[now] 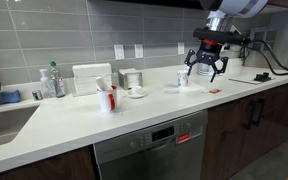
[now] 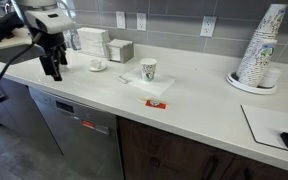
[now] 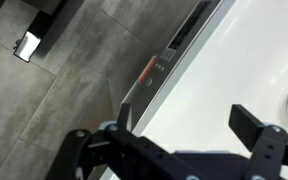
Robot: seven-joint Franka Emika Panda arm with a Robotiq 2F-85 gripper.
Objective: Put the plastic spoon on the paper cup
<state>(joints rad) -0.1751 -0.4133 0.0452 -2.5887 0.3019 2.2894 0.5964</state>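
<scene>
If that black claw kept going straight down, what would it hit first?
Probably the front edge of the white countertop above the steel dishwasher; depth is unclear, so the black gripper might miss it and reach the grey tiled floor.

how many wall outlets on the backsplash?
3: first outlet, second outlet beside it, third outlet nearer the cup stack. The arm may hide others.

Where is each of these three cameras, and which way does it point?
An exterior view: beside the sink, facing along the counter toward the arm and open tool.
An exterior view: beside the stacked cups, facing back past the paper cup; arm and tool show.
Wrist view: on the wrist, facing down over the counter edge to the dishwasher and floor; tool fingers show.
Shared: dishwasher in all three.
</scene>
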